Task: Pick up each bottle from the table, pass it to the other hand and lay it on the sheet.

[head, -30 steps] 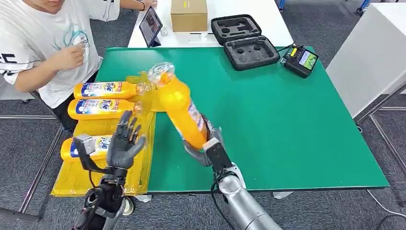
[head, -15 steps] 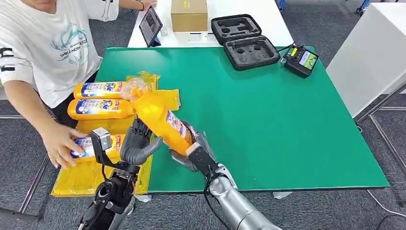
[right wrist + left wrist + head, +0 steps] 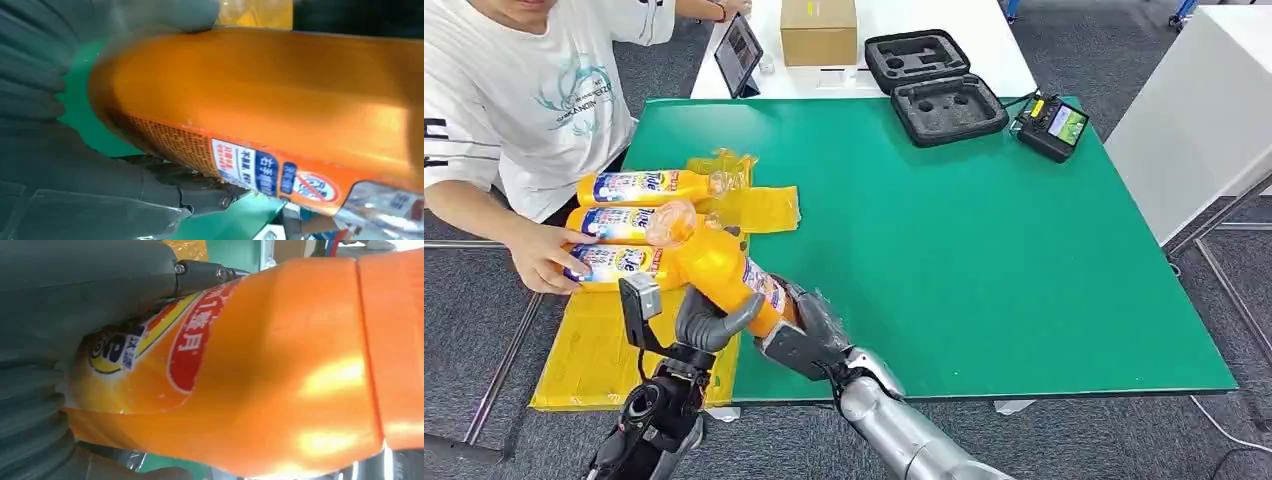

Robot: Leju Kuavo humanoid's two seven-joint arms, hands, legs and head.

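Right hand (image 3: 754,325) closed around the orange bottle (image 3: 719,270)

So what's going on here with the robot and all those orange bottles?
The robot is holding an orange bottle. Its right hand grips the bottom end, and the left hand is open against the middle, above the near edge of the green table. Three more bottles lie on the yellow sheet; a person's hand rests on the nearest one.
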